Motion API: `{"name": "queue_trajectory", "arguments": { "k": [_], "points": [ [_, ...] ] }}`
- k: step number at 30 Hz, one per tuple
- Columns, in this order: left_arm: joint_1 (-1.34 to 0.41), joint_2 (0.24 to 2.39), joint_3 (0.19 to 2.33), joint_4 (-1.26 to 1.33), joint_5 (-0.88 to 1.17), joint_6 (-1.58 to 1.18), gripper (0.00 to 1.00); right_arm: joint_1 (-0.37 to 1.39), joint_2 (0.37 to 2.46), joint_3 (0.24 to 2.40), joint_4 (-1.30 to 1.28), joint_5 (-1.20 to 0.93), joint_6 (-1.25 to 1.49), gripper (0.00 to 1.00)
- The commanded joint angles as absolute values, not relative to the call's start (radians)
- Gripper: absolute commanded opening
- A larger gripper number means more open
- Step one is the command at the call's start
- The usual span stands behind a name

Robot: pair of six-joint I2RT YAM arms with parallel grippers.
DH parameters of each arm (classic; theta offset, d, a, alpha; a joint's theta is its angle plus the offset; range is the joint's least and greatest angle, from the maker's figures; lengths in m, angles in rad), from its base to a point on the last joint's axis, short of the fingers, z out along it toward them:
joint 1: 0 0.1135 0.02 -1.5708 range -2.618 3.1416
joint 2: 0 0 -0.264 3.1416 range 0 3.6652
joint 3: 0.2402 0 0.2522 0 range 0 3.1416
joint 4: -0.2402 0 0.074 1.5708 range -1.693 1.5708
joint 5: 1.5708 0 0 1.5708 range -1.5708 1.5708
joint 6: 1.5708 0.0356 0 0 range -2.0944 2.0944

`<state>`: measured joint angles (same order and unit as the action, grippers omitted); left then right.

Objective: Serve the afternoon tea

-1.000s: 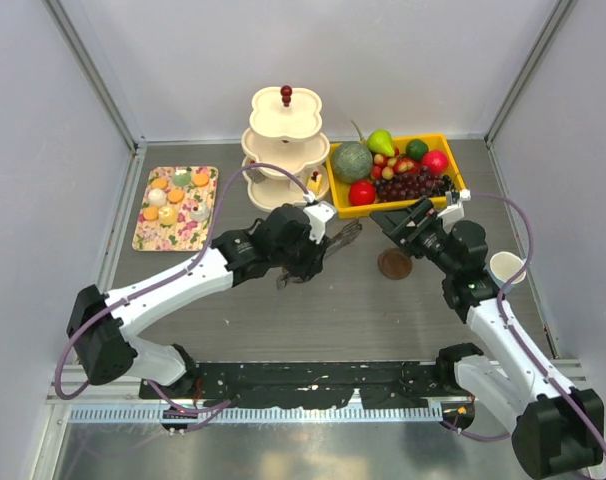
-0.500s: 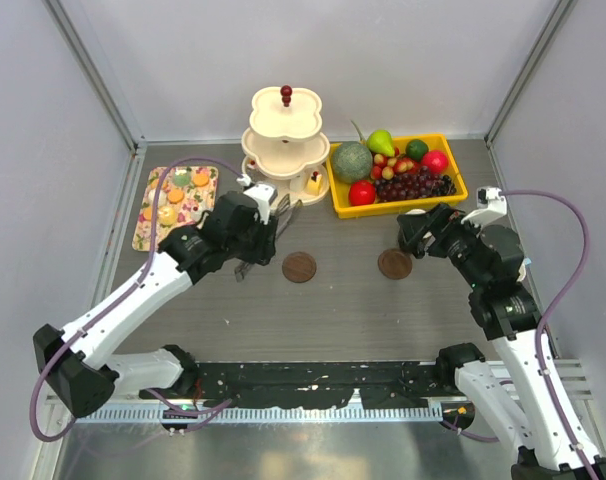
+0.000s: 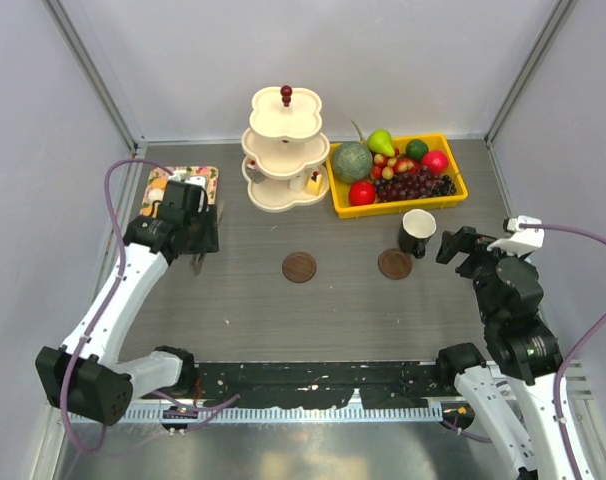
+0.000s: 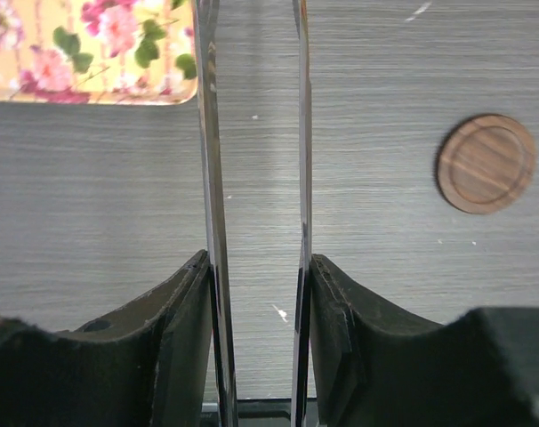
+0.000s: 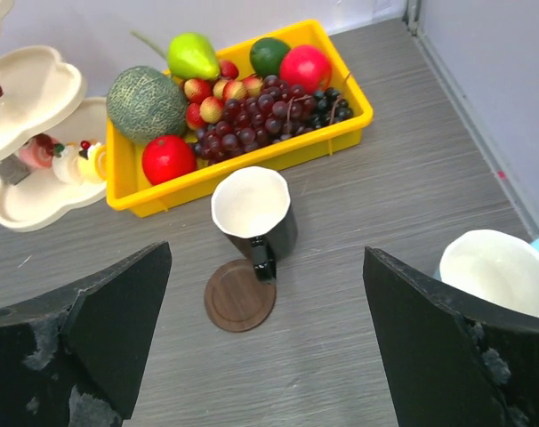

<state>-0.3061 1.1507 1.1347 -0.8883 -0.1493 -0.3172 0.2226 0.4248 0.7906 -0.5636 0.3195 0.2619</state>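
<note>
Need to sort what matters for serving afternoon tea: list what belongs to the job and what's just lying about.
Job: black mug, white mug, yellow cake wedge, tiered stand, two coasters, metal tongs.
Lying about: yellow fruit tray with melon, grapes, pear.

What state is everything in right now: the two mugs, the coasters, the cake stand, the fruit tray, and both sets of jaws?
Black mug, upright, empty, beside the right coaster, not on it.
White mug, upright, empty.
Left coaster, bare.
Right coaster, bare.
Tiered stand, top tier bare, sweets on the bottom tier.
Yellow tray, full of fruit.
Left jaws, partly open, holding metal tongs.
Right jaws, wide open, empty.
</note>
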Motion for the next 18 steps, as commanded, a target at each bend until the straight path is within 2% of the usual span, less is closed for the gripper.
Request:
{"name": "queue_trajectory", "arguments": {
  "k": [1,6,10,18],
  "points": [
    [-0.206,1.213,1.193,-0.903,-0.108,-0.305,0.50,0.256,0.358,0.732,-0.522,0.457,0.201,0.96],
    [-0.111,1.324,1.267,-0.913,-0.078,-0.278,0.52,0.297,0.250,0.652,-0.491,0.569,0.195,0.95],
    [-0.069,1.393,1.313,-0.908,-0.074,-0.267,0.52,0.299,0.166,0.618,-0.448,0.577,0.178,0.96],
    [-0.023,1.509,1.354,-0.858,-0.026,-0.271,0.52,0.299,0.169,0.611,-0.428,0.525,0.173,0.96]
  ]
}}
